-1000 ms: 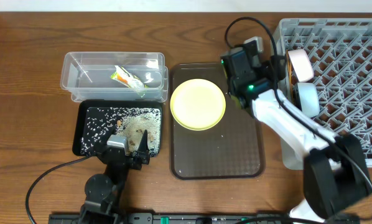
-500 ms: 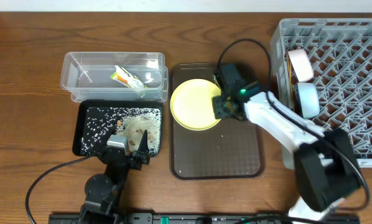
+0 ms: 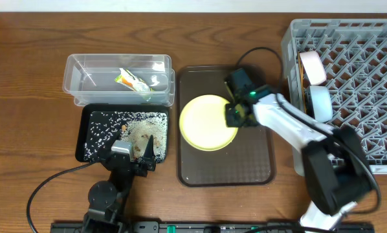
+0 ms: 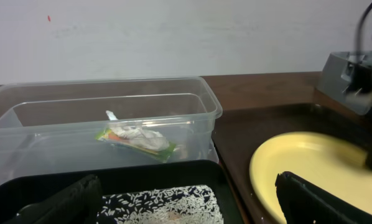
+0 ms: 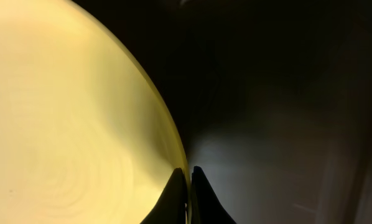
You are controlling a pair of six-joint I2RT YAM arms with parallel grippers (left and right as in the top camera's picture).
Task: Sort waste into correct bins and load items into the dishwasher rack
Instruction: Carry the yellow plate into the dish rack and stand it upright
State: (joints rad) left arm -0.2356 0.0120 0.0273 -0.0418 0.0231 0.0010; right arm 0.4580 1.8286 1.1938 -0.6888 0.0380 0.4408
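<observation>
The pale-yellow plate (image 3: 203, 123) lies on the dark brown serving tray (image 3: 245, 162). My right gripper (image 3: 234, 116) is shut on its right rim. In the right wrist view the two fingers pinch the edge of the plate (image 5: 68, 112), with my right gripper (image 5: 189, 169) closed on it. The green-and-orange wrapper (image 3: 134, 81) lies in the clear tub (image 3: 77, 71). Rice and brown scraps (image 3: 125, 126) cover the black tray (image 3: 87, 139). My left gripper (image 3: 136, 150) hangs open over the tray's front edge, holding nothing. The left wrist view shows the wrapper (image 4: 136, 138) and the plate (image 4: 298, 162).
The grey dishwasher rack (image 3: 362, 77) fills the right side. A white bowl (image 3: 312, 66) and a light-blue bowl (image 3: 320, 102) stand on edge at its left wall. The right arm's cable loops above the serving tray.
My right gripper came left from beside the rack to the plate's right rim and closed on it. The plate has shifted a little toward the front. The left arm stayed put.
</observation>
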